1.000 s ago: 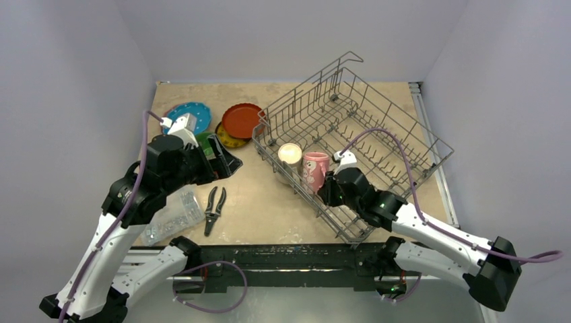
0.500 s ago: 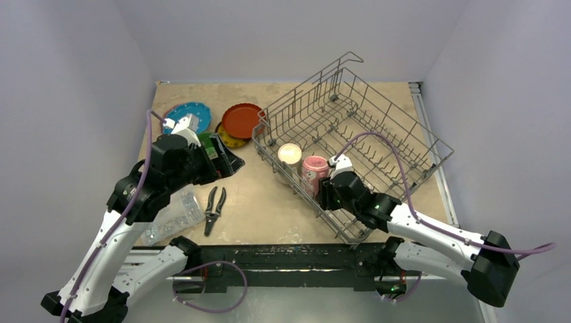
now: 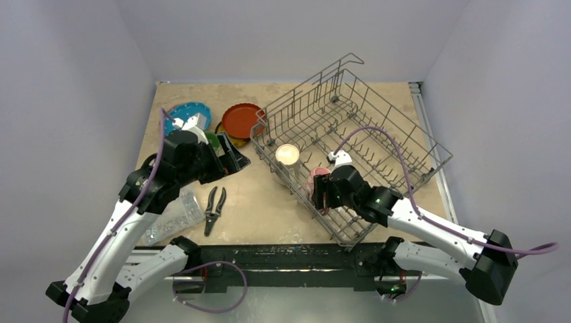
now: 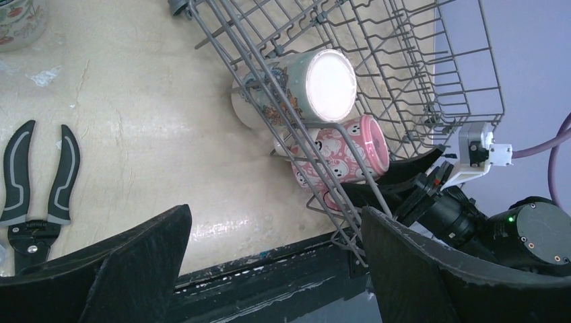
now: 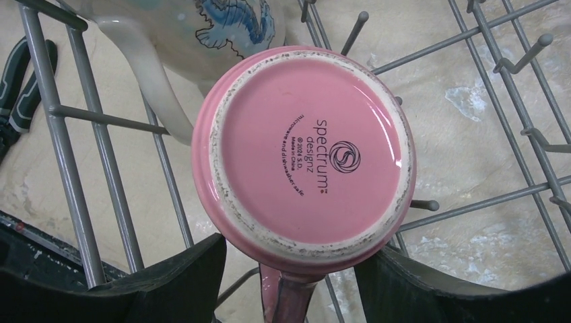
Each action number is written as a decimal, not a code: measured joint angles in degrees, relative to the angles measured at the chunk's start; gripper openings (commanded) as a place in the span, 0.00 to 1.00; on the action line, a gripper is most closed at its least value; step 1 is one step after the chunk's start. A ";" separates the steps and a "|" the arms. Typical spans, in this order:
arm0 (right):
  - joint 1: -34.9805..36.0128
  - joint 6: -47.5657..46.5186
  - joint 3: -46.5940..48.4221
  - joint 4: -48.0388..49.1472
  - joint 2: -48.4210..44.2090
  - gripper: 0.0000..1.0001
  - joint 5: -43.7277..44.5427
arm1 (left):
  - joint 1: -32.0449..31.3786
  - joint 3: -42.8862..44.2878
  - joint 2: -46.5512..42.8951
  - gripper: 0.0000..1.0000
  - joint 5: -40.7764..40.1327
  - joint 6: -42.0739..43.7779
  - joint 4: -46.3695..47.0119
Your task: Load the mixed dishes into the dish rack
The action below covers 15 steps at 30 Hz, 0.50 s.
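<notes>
The grey wire dish rack (image 3: 402,110) sits at the right of the table. Two mugs lie in its near-left corner: a cream mug (image 3: 287,156) and beside it a pink mug (image 3: 320,176). In the right wrist view the pink mug (image 5: 303,155) shows its base, its handle pointing down between my right gripper's (image 5: 289,282) fingers. These stand open, apart from the handle. My right gripper (image 3: 322,192) hangs over the rack's near edge. My left gripper (image 3: 229,158) is open and holds nothing, left of the rack; its view shows the pink mug (image 4: 343,158) and the cream mug (image 4: 303,87) through the wires.
A blue plate (image 3: 188,110), a red-orange plate (image 3: 241,120) and a partly hidden yellow plate (image 3: 229,140) lie at the back left. Black-handled pliers (image 3: 214,208) and a clear plastic box (image 3: 172,214) sit near the front left. A floral cup (image 4: 17,20) stands left of the rack.
My right gripper has opened and let go of the pink mug, which now rests lower in the rack. My left arm has barely moved.
</notes>
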 measured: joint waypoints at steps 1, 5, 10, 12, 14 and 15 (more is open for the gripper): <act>-0.02 -0.07 0.13 0.02 0.26 0.66 -0.20 | 0.00 0.00 0.00 0.96 -0.02 -0.15 0.00; -0.07 -0.17 0.20 0.98 1.22 0.58 -1.38 | 0.00 0.00 -0.17 0.95 -0.07 -0.44 -0.33; 0.15 -0.02 0.74 2.69 5.14 0.29 -2.97 | 0.00 0.00 -1.27 0.95 -0.28 -1.84 -1.29; 0.59 0.02 1.33 2.45 6.93 0.12 -3.34 | 0.00 -0.33 -2.38 0.95 -0.50 -2.56 -1.22; 0.92 0.76 2.19 1.55 8.59 0.01 -3.32 | 0.00 -1.05 -3.82 0.95 -0.74 -3.28 -1.51; 1.05 0.07 2.58 1.16 8.87 0.00 -3.04 | 0.00 -1.46 -4.61 0.95 -0.85 -3.52 -1.77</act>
